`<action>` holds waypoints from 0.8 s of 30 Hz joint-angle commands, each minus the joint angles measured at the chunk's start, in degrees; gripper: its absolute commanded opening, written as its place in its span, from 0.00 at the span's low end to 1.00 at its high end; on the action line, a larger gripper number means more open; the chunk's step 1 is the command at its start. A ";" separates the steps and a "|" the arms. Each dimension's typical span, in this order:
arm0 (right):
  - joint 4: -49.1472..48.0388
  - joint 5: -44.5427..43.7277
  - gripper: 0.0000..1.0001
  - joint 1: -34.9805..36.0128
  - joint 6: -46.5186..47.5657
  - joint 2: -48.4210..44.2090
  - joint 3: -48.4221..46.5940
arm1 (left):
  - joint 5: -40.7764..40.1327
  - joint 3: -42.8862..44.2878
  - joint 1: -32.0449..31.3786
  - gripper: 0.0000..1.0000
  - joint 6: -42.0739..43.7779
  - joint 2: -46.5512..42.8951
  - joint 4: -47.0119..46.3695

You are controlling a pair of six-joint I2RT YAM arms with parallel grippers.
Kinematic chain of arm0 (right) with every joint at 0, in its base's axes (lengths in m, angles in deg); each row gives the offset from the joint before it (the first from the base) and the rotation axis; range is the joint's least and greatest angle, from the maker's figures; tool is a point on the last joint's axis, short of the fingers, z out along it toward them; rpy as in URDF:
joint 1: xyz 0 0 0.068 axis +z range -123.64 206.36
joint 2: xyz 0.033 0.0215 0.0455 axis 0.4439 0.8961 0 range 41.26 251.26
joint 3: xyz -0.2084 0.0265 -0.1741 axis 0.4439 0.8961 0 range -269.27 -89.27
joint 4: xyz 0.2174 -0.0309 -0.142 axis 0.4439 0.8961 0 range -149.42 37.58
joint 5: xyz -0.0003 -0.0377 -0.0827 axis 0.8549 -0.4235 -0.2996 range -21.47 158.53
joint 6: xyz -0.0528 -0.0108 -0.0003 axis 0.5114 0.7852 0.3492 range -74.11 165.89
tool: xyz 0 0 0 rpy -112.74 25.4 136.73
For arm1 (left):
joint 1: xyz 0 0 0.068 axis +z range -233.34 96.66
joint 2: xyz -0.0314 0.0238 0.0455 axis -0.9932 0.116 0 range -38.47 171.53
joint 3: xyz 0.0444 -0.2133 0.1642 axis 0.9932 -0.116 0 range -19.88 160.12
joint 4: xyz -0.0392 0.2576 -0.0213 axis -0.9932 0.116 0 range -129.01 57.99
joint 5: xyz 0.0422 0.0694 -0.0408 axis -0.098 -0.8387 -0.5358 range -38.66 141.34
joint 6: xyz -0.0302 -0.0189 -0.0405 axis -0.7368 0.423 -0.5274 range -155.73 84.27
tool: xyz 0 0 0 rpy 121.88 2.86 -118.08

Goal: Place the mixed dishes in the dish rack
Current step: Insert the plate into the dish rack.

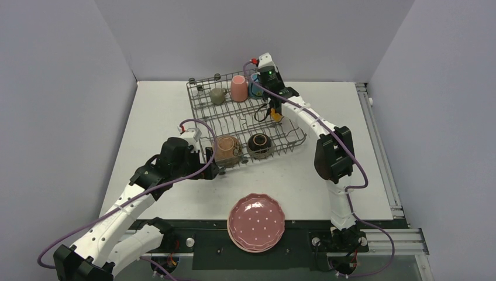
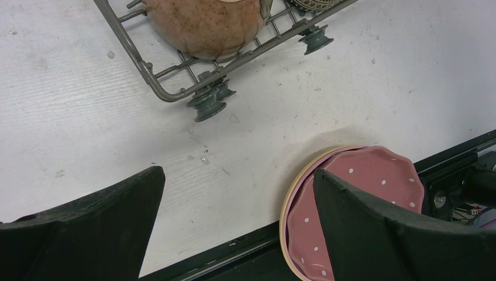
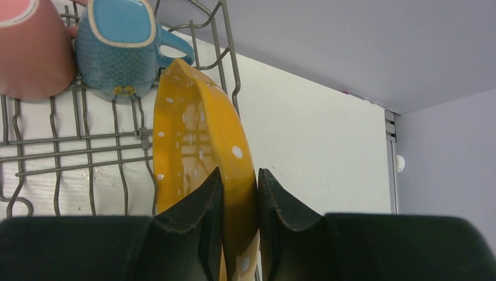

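The yellow plate with white dots [image 3: 193,146] stands on its edge inside the dish rack [image 1: 228,120], on the rack's right side. The right hand [image 3: 240,172] pinches the plate's rim, with one finger on each face of the plate. A blue mug [image 3: 120,41] sits just past the plate, at the rack's far right corner. A pink cup [image 1: 238,88] is right beside the mug, and a grey-green cup [image 1: 217,95] sits further left along the rack's far side.

At the near side of the rack are two bowls. The terracotta bowl [image 1: 227,147] is in the near left corner and the dark brown bowl [image 1: 259,144] is next to it.

The left hand [image 2: 237,175] is just outside the rack's near left corner, close to the terracotta bowl. Its fingers are spread wide and it holds nothing.

The pink plates [image 1: 256,221] lie in a stack, well apart from the rack on its near side. They stick out about halfway over the desk's near edge.

The rack stands on small round feet on a white desk [image 1: 158,117]. The desk has small marks and scuffs. Plain pale grey walls stand around it on three sides.
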 commanded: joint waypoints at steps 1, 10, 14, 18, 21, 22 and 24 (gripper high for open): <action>-3.97 0.52 0.04 1.83 -2.39 0.02 0.91 | 0.82 0.21 0.29 0.96 1.21 -0.15 -2.05; -4.29 -1.18 0.21 3.17 -2.65 0.74 1.07 | 1.05 0.09 0.29 0.96 1.30 -0.12 -2.05; -4.61 -2.25 0.45 3.42 -3.29 -0.54 1.65 | 2.25 -0.08 0.29 0.96 1.47 0.60 -2.14; -5.11 -2.70 0.55 3.78 -3.60 -3.36 2.75 | 4.60 -0.46 0.23 0.96 1.23 1.86 -2.49; -4.72 -2.43 0.58 4.03 -4.00 -6.07 3.57 | 4.79 -0.53 0.16 0.96 0.82 2.35 -2.45; -4.15 -2.39 0.58 4.11 -4.25 -6.66 3.69 | 4.78 -0.53 0.14 0.96 0.50 2.32 -2.42; -3.49 -2.51 0.59 4.74 -4.63 -9.16 4.94 | 5.57 -0.65 0.00 0.96 -0.14 2.30 -2.22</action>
